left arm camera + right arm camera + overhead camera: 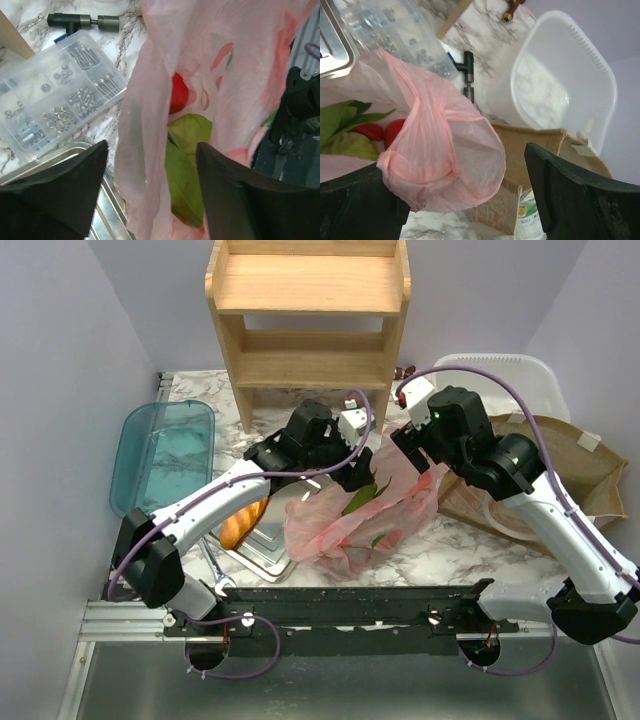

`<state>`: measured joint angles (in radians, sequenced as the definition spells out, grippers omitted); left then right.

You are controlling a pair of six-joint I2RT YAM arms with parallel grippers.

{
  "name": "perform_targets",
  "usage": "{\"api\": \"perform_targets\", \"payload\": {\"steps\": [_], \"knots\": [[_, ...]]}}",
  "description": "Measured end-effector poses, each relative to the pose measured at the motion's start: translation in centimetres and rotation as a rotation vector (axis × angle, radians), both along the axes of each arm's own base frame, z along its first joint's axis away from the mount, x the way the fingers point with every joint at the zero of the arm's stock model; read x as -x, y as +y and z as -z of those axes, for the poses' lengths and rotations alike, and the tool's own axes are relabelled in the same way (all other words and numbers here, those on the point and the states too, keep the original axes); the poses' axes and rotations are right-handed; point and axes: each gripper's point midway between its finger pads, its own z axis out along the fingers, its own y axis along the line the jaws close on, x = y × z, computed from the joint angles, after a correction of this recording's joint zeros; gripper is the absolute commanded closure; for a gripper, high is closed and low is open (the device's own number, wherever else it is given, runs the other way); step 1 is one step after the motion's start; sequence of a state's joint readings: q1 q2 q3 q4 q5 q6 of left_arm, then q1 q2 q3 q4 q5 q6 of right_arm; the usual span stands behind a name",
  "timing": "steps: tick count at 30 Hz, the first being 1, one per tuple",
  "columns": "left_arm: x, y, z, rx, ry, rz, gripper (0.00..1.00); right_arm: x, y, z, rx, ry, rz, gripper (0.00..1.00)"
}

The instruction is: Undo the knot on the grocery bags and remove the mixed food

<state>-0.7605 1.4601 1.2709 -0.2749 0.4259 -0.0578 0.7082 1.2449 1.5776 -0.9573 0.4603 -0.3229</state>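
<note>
The pink grocery bag lies slumped on the marble table between my grippers, its mouth facing up. Green leaves and a red round fruit show through it. My left gripper is open, with a fold of the bag's film between its fingers; in the top view it is over the bag's upper middle. My right gripper is open around a loose pink handle loop, at the bag's far right. No tied lump shows.
A steel tray with a golden bread loaf sits left of the bag. A clear screw box and a T-handle tool lie behind. A wooden shelf, teal lid, white bin and burlap bag stand around.
</note>
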Motion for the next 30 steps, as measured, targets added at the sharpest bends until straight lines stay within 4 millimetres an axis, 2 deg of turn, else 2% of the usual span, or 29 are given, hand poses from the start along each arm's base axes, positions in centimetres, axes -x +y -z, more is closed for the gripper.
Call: {"api": "perform_targets", "payload": {"steps": [2,4,7,9,10,12,13,15,17,20,22,25,26,28,30], "knots": [[-0.5,-0.7,1.0,-0.013,0.027,0.002,0.69,0.2,-1.2,0.9,0.016,0.017,0.028,0.17],[-0.8,-0.9,1.1,-0.014,0.036,0.006,1.0,0.2,-2.9,2.2,0.027,0.063,0.066,0.29],[-0.5,-0.8,-0.4,0.031,0.026,0.073,1.0,-0.2,-6.2,3.8,-0.01,0.161,0.134,0.42],[0.4,-0.1,-2.0,0.077,0.014,0.144,1.0,0.4,-7.5,5.1,-0.045,0.257,0.135,0.58],[0.6,0.6,-3.3,0.103,-0.005,0.167,1.0,1.1,-7.6,5.7,-0.065,0.31,0.111,0.68],[1.4,2.2,-5.5,0.139,-0.057,0.21,1.0,2.9,-6.2,7.0,-0.111,0.421,0.001,0.97],[1.6,2.8,-6.3,0.15,-0.077,0.215,1.0,4.0,-5.1,7.4,-0.143,0.476,-0.062,1.0],[1.7,3.8,-7.6,0.161,-0.121,0.216,1.0,6.1,-2.8,7.8,-0.227,0.568,-0.184,1.0],[1.4,3.9,-8.1,0.165,-0.135,0.213,1.0,7.8,-0.9,7.5,-0.306,0.627,-0.286,1.0],[0.4,3.4,-7.8,0.165,-0.118,0.207,1.0,9.6,1.5,6.2,-0.422,0.672,-0.412,0.99],[-0.1,3.0,-7.4,0.162,-0.102,0.205,1.0,10.4,2.5,5.8,-0.478,0.701,-0.458,0.91],[-0.6,2.6,-6.3,0.147,-0.081,0.207,1.0,10.3,2.2,7.7,-0.475,0.753,-0.396,0.67],[-0.7,2.6,-6.0,0.143,-0.076,0.209,1.0,9.8,1.7,8.6,-0.453,0.77,-0.349,0.5],[-0.6,2.5,-5.8,0.137,-0.071,0.216,1.0,8.2,0.6,10.2,-0.397,0.771,-0.246,0.29],[-0.4,2.5,-5.8,0.14,-0.07,0.231,1.0,6.1,-0.4,10.7,-0.351,0.708,-0.166,0.24]]}}
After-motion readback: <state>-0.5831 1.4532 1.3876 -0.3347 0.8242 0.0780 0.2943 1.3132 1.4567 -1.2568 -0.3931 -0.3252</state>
